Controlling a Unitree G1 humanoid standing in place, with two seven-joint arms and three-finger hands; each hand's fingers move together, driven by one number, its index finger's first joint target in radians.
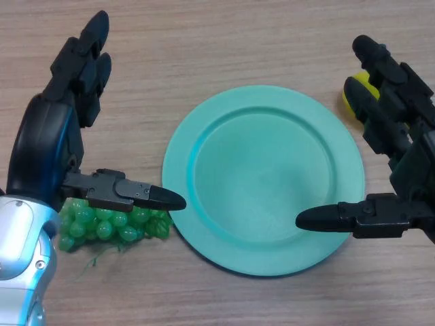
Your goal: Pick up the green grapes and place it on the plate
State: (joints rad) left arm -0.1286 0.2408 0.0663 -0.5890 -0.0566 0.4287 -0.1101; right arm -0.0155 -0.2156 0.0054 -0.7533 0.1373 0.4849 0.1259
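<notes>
A bunch of green grapes (109, 227) lies on the wooden table just left of a teal plate (264, 178). My left hand (51, 146) hovers over the grapes with fingers straight and pointing away, its thumb (139, 195) stretched across the top of the bunch toward the plate's rim. It holds nothing. My right hand (401, 156) is open at the plate's right side, thumb (343, 217) reaching over the plate's right edge. The plate has nothing on it.
A yellow object (353, 92) sits on the table behind my right hand's fingers, mostly hidden by them. Bare wooden tabletop (224, 41) stretches beyond the plate.
</notes>
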